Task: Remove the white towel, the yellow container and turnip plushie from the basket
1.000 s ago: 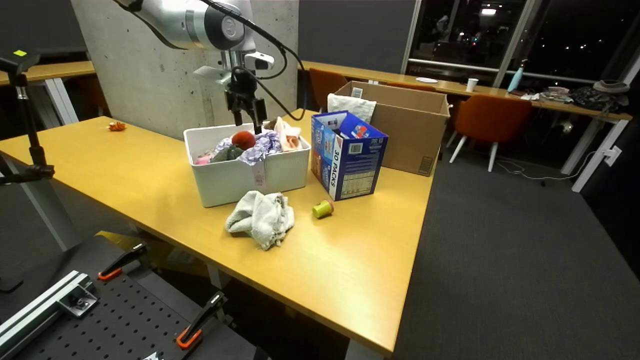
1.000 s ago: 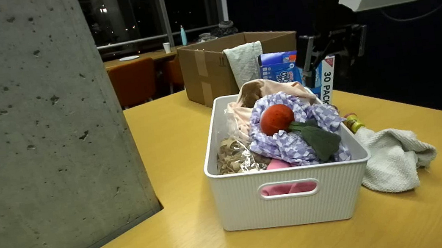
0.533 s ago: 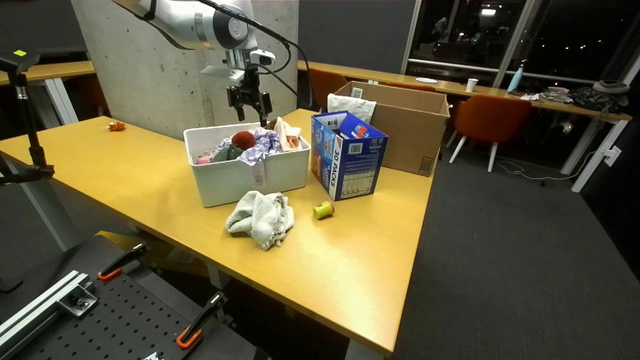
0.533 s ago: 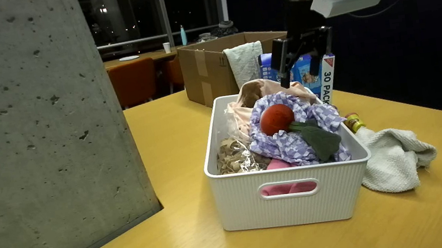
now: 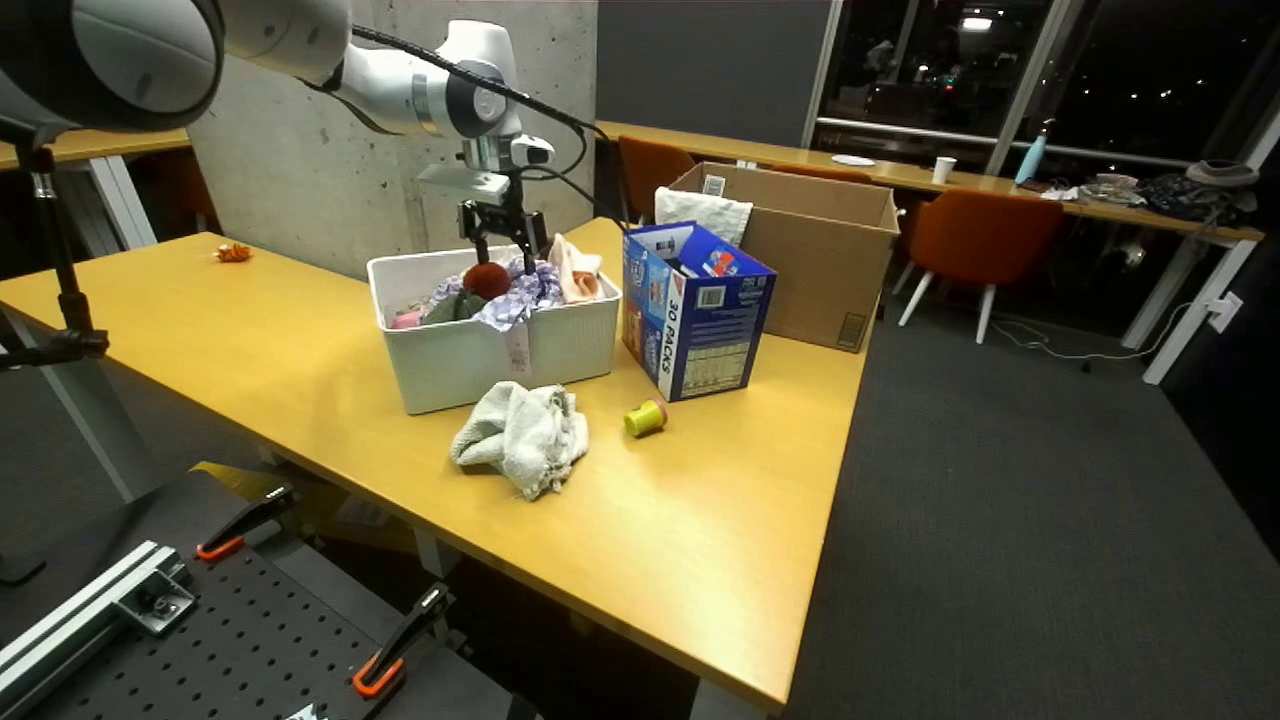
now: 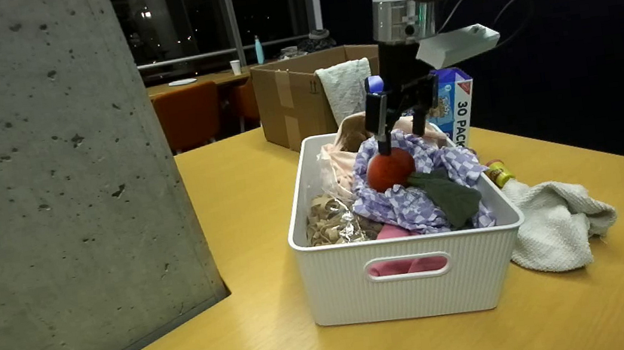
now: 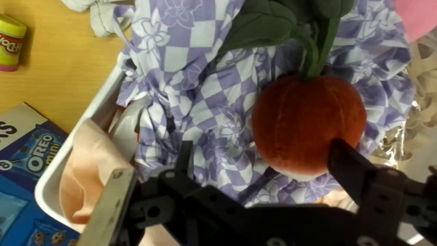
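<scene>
White ribbed plastic faces us in an exterior view: the end wall of the basket [image 6: 339, 286], standing on the yellow wooden bench [image 6: 248, 328], with something pink [image 6: 405, 267] showing through its handle slot. Just inside that rim we see crinkled beige material [image 6: 325, 221] on one side and, on the other, the dark green leaves of the turnip plushie [image 6: 393, 171], which lies in the basket on a rumpled purple-and-white checked cloth [image 6: 403, 205]. Outside one long wall, just beside the basket, the white towel [image 6: 553, 224] is crumpled on the bench. Above the plushie and cloth hang the black fingers [image 6: 377, 112], spread wide, with nothing in their hold; in the wrist view one fingertip overlaps the red-orange body, though we cannot tell whether it touches, and the other is over the checked cloth. A peach cloth [image 6: 340, 159] lies toward the basket's far end. Past the towel, also on the bench, we find the yellow Play-Doh tub [image 6: 499, 173] on its side. Farther on, a blue snack carton [image 6: 449, 102] marked 30 PACKS stands upright, and just beyond it is a brown cardboard box [image 6: 305, 103] with a pale cloth [image 6: 346, 92] draped over its rim. Farthest off are orange chairs [image 6: 188, 116], a white cup [image 6: 236, 67] and a light-blue bottle [image 6: 259, 50], with dark windows [image 6: 178, 30] behind.
</scene>
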### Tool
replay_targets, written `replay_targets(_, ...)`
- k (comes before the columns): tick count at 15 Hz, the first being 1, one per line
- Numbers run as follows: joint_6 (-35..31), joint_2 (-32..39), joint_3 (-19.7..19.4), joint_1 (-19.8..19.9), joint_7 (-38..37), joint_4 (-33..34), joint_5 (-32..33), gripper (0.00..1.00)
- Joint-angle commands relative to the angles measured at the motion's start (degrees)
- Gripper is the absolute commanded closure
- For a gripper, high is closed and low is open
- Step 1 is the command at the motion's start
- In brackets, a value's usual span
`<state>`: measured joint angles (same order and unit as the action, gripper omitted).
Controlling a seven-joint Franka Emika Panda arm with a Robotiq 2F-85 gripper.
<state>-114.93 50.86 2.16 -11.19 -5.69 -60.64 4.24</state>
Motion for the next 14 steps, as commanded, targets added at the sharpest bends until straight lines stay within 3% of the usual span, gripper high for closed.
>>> replay_targets(1, 3.87, 4.62, 1.67, -0.68, 2.95, 7.47, -0.78, 0.0)
replay_targets(3, 4.82, 5.96, 2.36, -0.96, 3.9, 9.23, -1.13, 0.0)
replay_targets(4, 5.28, 6.52, 2.59, -1.06, 4.25, 9.93, -1.3, 0.25)
replay_targets(5, 5.91, 6.96, 2.74, -1.17, 4.55, 10.58, -1.41, 0.26)
replay_targets(14, 7.84, 8.39, 3.18, -1.18, 5.14, 13.67, -1.09, 0.94)
